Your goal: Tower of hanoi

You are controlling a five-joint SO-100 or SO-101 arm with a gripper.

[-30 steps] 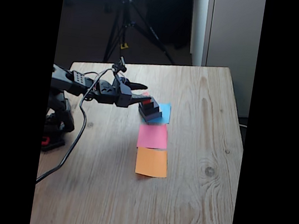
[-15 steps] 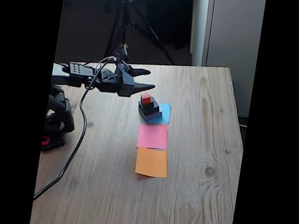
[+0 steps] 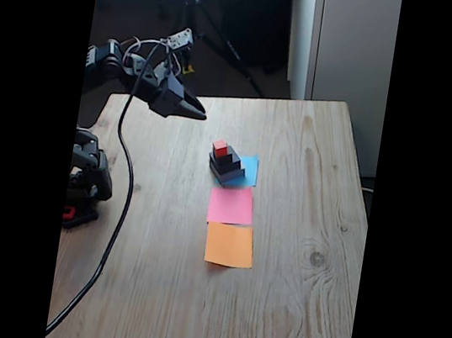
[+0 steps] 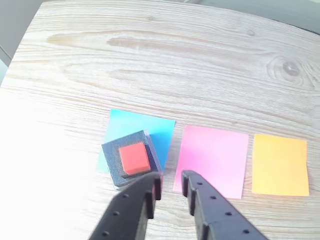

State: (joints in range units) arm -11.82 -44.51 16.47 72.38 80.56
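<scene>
The Tower of Hanoi (image 3: 226, 167) stands stacked on the blue paper square (image 3: 249, 169): dark square blocks that shrink upward, with the tiny red cube (image 3: 220, 148) on top. From above, the wrist view shows the red cube (image 4: 134, 158) centred on a dark block (image 4: 112, 156). My gripper (image 3: 200, 115) hangs high over the table's far left, well apart from the stack. In the wrist view the gripper (image 4: 171, 181) has its jaws almost together, a narrow slit between them, holding nothing.
A pink paper square (image 3: 231, 205) and an orange one (image 3: 229, 244) lie in a row nearer than the blue one (image 4: 135, 122). The arm's base (image 3: 84, 178) and a black cable (image 3: 118, 204) occupy the left edge. A tripod (image 3: 187, 27) stands behind the table.
My gripper has let go of the stack's top, risen and pulled back to the left, and its jaws have closed. The stack with the red cube stays on the blue square.
</scene>
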